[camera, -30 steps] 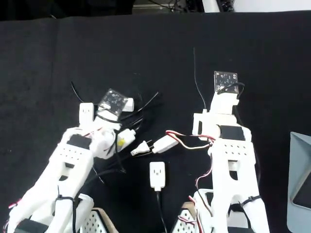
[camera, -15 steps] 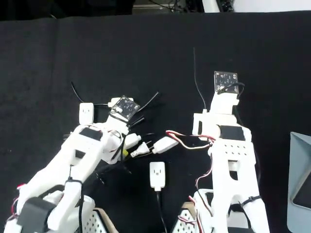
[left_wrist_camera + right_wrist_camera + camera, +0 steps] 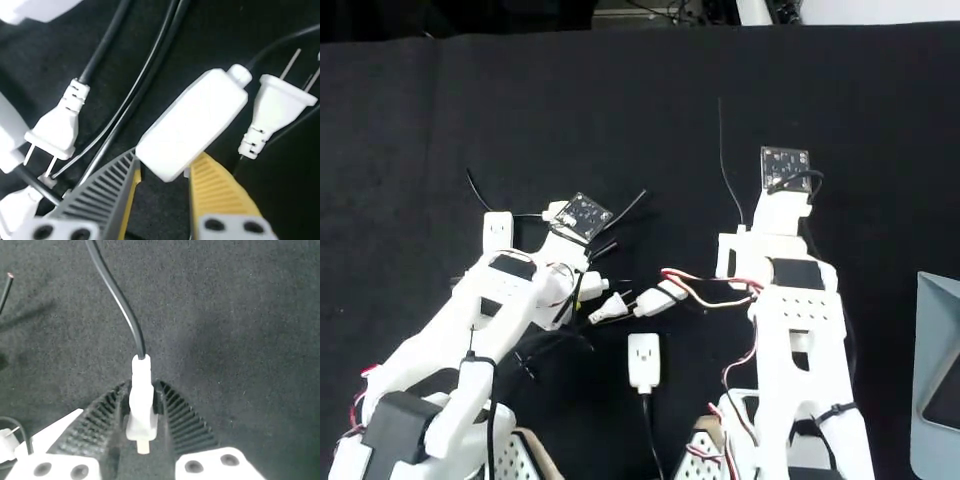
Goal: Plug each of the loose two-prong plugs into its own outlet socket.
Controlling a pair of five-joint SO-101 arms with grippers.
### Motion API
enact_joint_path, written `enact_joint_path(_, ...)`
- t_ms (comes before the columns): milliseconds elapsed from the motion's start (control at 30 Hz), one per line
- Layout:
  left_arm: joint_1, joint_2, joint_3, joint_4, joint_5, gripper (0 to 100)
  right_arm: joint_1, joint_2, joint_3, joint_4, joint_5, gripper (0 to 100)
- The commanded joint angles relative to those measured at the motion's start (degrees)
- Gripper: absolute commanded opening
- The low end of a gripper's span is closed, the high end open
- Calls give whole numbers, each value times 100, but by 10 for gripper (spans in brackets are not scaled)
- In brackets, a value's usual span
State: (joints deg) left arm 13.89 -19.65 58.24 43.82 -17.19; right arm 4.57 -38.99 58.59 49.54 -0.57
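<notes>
In the high view, your left arm has turned its gripper a little, nearly in place, at the black-clothed table over the last second. It has dropped over the tangle of black cords, which sets you up for a pick. A flat white outlet socket lies free near the front edge.

In the left wrist view, your left gripper is partly closed. Its tips bracket one end of an oblong white socket block, which I judge is now clamped. A white two-prong plug lies just beside it.

In the right wrist view, your right gripper is clamped on a slim white corded plug.
</notes>
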Motion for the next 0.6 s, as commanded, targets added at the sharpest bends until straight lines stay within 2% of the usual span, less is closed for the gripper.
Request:
enact_joint_path(0, -13, -44, -338, 53, -53, 146, 44, -136, -31, -97, -26, 13)
enact_joint_path(100, -4, -448, -347, 492, -53, 165, 44, -136, -31, -97, -26, 13)
enact_joint_path(233, -48, -1600, -321, 1222, -18, 284, 44, -127, -22, -220, -26, 13)
enact_joint_path(333, -75, -2488, -321, 1468, -44, 298, 44, -110, -13, -246, -26, 13)
enact_joint_path(433, -31, -2875, -224, 1433, -62, 302, 44, -110, -13, -246, -26, 13)
enact_joint_path(567, -66, -2356, -198, 941, -123, 302, 44, -110, -13, -246, -26, 13)
